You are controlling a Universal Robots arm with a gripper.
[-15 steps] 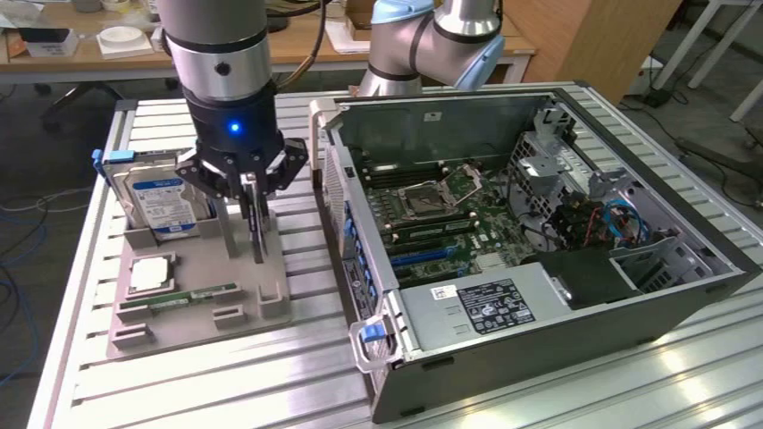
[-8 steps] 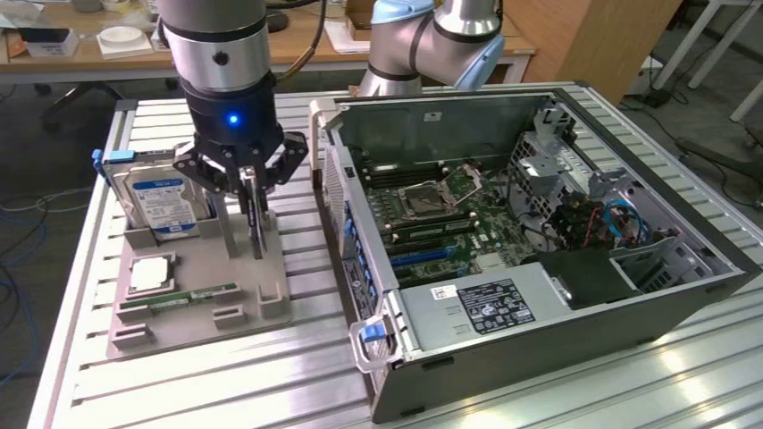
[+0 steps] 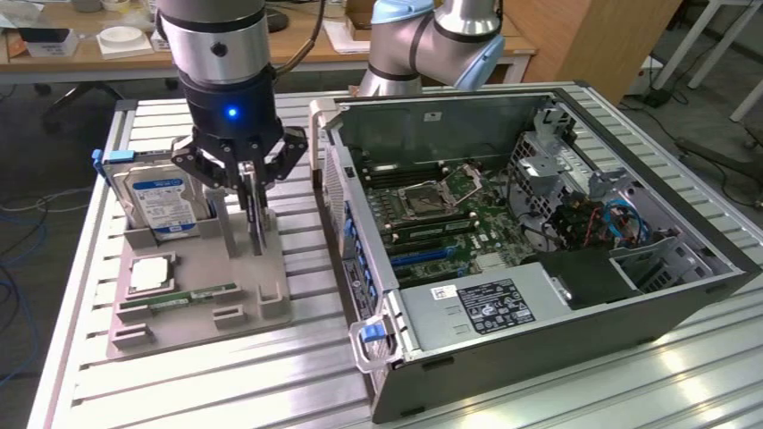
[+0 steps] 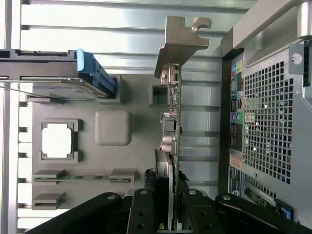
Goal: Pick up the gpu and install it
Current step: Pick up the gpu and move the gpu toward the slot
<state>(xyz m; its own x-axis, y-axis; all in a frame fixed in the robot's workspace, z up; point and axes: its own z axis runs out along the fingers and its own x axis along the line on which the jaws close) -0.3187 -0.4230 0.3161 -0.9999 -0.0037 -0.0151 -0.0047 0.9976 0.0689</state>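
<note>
The gpu (image 3: 254,222) is a thin dark card standing on edge in a slot of the grey parts tray (image 3: 227,313), at the exterior view's left of the open computer case (image 3: 537,223). My gripper (image 3: 246,179) comes down from above and is shut on the card's top edge, one finger on each face. In the wrist view the gpu (image 4: 171,122) is seen edge-on, its silver bracket (image 4: 181,41) at the far end, and my gripper (image 4: 166,190) clamps it between both fingers (image 4: 145,209). Whether the card has left its slot I cannot tell.
On the tray are also a silver hard drive (image 3: 161,201) standing upright, a processor (image 3: 153,273) and a green memory stick (image 3: 191,295). The case lies open with the motherboard (image 3: 441,223) exposed. A second arm (image 3: 417,45) stands behind the case.
</note>
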